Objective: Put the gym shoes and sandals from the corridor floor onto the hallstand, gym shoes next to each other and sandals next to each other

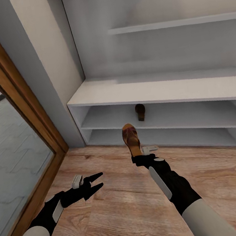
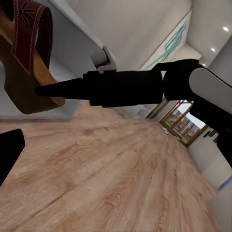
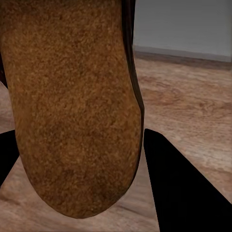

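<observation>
Corridor floor [image 1: 120, 208] below; right claw [image 1: 138, 156] clamps sandal [image 1: 131, 138]

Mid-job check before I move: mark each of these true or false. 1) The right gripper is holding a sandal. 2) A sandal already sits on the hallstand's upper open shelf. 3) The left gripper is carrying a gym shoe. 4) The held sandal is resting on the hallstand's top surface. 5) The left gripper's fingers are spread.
1) True. The right gripper is shut on the held sandal.
2) True. The other sandal lies on the upper open shelf of the hallstand.
3) False. The left gripper is open and holds nothing.
4) False. The held sandal is in the air above the corridor floor, in front of the hallstand.
5) True. They stand apart, with floor showing between them.
</observation>
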Controlling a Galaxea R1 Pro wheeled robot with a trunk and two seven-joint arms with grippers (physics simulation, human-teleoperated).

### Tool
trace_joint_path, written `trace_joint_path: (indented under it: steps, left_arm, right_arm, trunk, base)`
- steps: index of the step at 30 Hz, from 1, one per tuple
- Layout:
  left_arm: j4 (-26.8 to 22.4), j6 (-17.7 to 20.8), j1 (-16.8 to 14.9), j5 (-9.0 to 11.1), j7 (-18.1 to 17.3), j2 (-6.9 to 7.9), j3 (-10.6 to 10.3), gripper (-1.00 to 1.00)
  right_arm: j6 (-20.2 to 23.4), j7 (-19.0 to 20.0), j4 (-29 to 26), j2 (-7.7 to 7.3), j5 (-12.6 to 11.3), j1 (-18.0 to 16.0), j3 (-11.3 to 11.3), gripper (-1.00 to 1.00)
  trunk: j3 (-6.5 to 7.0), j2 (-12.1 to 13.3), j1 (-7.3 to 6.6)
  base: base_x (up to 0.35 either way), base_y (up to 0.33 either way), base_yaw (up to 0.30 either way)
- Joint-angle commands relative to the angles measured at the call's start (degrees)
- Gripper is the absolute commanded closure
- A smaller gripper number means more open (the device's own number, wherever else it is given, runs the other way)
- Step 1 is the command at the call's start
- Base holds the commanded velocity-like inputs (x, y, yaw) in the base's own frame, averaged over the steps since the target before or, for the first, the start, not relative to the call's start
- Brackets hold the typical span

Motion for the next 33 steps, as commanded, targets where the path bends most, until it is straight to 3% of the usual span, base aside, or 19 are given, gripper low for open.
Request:
trace_joint_path:
  steps: [1, 16, 29, 31, 33]
  left_arm:
    - [0.02, 0.01, -0.04, 0.09, -0.15, -0.02, 0.01, -1.0]
    - [0.02, 0.01, -0.05, 0.1, -0.15, 0.02, 0.0, -1.0]
    - [0.02, 0.01, -0.02, 0.14, -0.15, -0.02, 0.0, -1.0]
    - [0.02, 0.01, -0.05, 0.17, -0.15, -0.46, -0.05, -1.0]
    - [0.02, -0.03, -0.01, 0.18, -0.15, -2.24, -0.08, -1.0]
  right_arm:
    - [0.12, -0.64, -0.07, -0.02, -0.71, -0.03, 0.12, 1.0]
    - [0.03, -0.63, -0.03, -0.02, -0.76, -0.03, 0.1, 1.0]
    - [0.01, -0.61, -0.06, -0.01, -0.8, -0.03, 0.1, 1.0]
    - [0.01, -0.62, -0.06, -0.02, -0.8, -0.03, 0.09, 1.0]
    - [0.02, -0.63, -0.06, 0.0, -0.8, -0.03, 0.1, 1.0]
  trunk:
    - [-0.05, -0.02, 0.02]
    - [-0.05, -0.02, 0.02]
    - [-0.05, -0.02, 0.02]
    - [-0.05, -0.02, 0.02]
    - [-0.05, -0.02, 0.02]
  base:
    - [0.318, 0.0, 0.0]
    - [0.335, 0.0, 0.0]
    - [0.165, 0.0, 0.0]
    - [0.164, 0.0, 0.0]
    - [0.062, 0.0, 0.0]
